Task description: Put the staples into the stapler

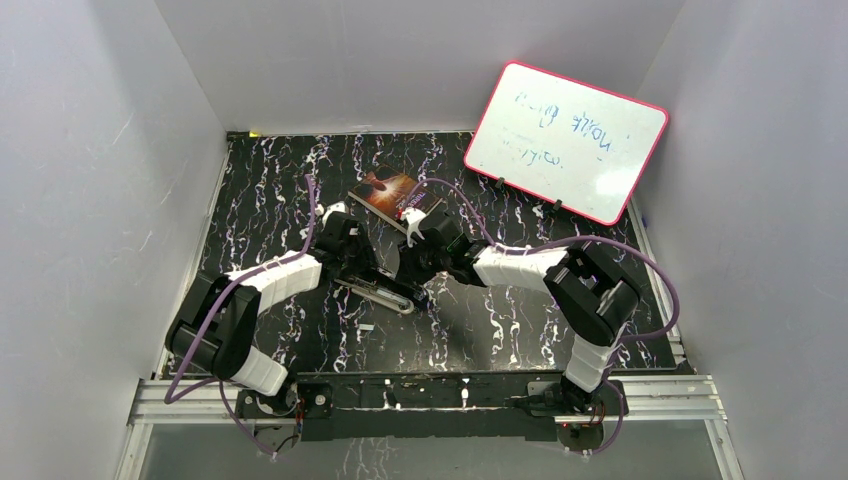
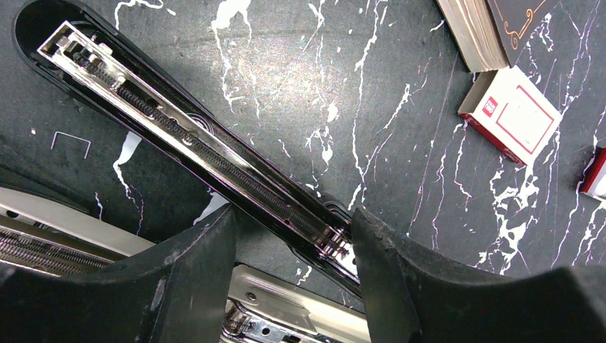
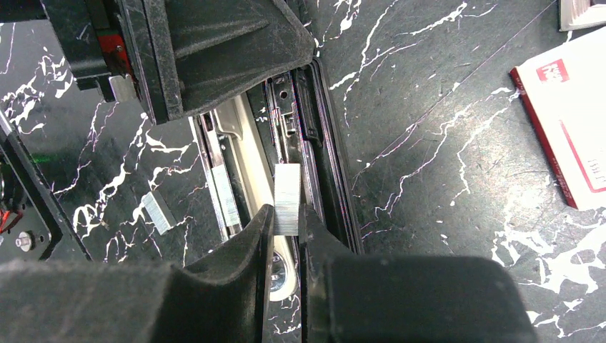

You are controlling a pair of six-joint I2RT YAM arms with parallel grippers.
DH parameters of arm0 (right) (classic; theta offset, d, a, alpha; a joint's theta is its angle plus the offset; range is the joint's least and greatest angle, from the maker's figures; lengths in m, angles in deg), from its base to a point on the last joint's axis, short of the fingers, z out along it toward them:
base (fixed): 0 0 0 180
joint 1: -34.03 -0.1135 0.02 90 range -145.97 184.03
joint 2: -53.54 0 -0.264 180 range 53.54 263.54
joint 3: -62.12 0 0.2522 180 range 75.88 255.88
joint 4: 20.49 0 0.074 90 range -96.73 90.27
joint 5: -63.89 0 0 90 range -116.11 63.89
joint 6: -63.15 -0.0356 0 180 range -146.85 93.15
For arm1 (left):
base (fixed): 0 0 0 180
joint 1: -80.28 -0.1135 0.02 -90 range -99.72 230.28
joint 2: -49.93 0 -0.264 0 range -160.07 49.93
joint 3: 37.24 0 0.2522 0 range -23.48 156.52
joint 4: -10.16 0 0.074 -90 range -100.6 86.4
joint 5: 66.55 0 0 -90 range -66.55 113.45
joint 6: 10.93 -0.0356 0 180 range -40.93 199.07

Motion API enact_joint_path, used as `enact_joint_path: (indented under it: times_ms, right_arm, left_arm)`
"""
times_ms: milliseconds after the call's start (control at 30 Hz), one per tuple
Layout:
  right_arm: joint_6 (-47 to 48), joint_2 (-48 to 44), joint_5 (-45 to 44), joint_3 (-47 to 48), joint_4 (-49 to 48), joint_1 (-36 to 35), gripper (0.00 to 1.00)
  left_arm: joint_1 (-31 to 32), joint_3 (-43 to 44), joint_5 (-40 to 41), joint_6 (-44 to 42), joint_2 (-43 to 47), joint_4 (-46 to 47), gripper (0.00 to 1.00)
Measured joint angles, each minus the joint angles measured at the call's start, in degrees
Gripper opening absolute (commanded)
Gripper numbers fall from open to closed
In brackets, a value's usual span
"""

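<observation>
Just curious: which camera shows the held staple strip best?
Right wrist view: the staple strip sits large, pinched in the right gripper, over the open stapler. The top view hides it under the arms; the left wrist view misses it.

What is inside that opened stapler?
In the stapler, gripped by the left gripper, a long spring shows. The right gripper holds a strip of staples over the metal channel; its fingers hide the channel's near end.
</observation>
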Motion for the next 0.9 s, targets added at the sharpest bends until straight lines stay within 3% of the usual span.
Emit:
enact_joint_path:
  times_ms: [900]
  right_arm:
    - [0.6,-1.7,-1.0,-0.2,-0.2,0.0,0.00]
  left_arm:
    - [0.0,0.0,0.0,0.0,0.0,0.0,0.57]
